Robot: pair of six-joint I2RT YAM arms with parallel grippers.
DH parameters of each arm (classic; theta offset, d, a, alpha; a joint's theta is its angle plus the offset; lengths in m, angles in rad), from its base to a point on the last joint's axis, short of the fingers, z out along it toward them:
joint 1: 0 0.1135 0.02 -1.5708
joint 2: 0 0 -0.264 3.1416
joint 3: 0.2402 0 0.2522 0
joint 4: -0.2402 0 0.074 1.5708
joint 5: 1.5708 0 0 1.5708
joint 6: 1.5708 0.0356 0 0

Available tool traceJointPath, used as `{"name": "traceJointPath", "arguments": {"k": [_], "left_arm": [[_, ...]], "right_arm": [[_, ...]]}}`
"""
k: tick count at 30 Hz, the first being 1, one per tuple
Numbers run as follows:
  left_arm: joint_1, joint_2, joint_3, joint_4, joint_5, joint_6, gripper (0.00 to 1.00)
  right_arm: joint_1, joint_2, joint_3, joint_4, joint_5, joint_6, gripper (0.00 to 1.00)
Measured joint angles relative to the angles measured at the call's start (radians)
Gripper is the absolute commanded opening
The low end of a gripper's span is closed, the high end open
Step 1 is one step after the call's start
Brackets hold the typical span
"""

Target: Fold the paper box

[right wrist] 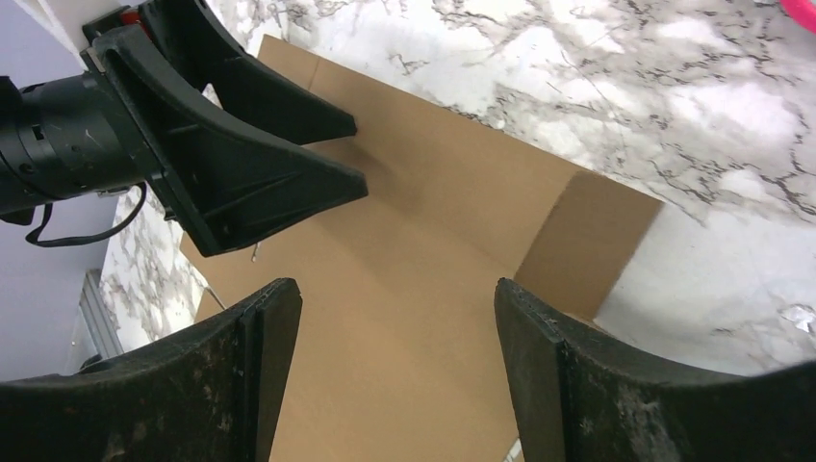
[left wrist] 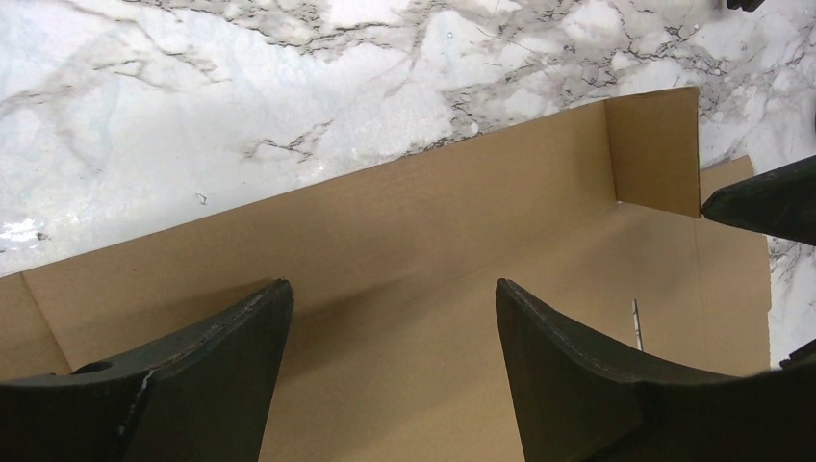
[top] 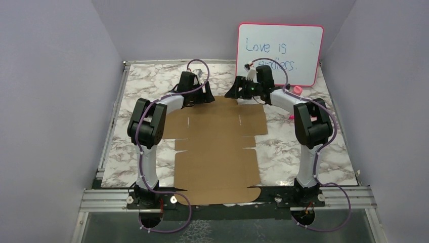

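Note:
The paper box (top: 217,147) is a flat brown die-cut cardboard sheet lying on the marble table (top: 146,86) between the two arms. At its far edge, a long strip (left wrist: 385,217) and a small end flap (left wrist: 654,149) stand tilted up. My left gripper (top: 205,95) hovers open over the far edge, nothing between its fingers (left wrist: 231,337). My right gripper (top: 235,93) faces it from the right, also open over the cardboard (right wrist: 433,221). The end flap (right wrist: 587,241) stands just beyond its right finger (right wrist: 539,337). The left gripper (right wrist: 358,154) shows in the right wrist view.
A pink-framed whiteboard (top: 280,53) with blue writing leans against the back wall. A pink cap (top: 297,90) and another pink bit (top: 292,117) lie by the right arm. Purple walls enclose the table on three sides.

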Motion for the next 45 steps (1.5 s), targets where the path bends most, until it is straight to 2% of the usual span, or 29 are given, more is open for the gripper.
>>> {"name": "traceJointPath", "arguments": {"k": [13,18,26,36,40,45], "left_arm": [[-0.001,0.002,0.009,-0.011,0.001,0.000,0.80],[-0.003,-0.028,0.009,-0.065,0.000,-0.001,0.82],[-0.007,-0.240,-0.086,-0.101,-0.019,-0.016,0.87],[0.028,-0.479,-0.379,-0.113,-0.094,-0.081,0.93],[0.088,-0.567,-0.470,-0.149,-0.108,-0.098,0.97],[0.245,-0.694,-0.537,-0.214,-0.108,-0.104,0.97]], "right_arm": [[0.012,0.000,0.012,-0.013,0.040,-0.009,0.79],[0.012,-0.083,-0.022,-0.039,0.101,-0.038,0.80],[0.014,-0.240,-0.157,-0.007,0.097,-0.052,0.80],[0.100,-0.274,-0.401,0.092,0.053,0.002,0.79],[0.159,-0.271,-0.431,0.156,0.033,0.025,0.79],[0.194,-0.246,-0.453,0.229,0.013,0.036,0.78]]}}
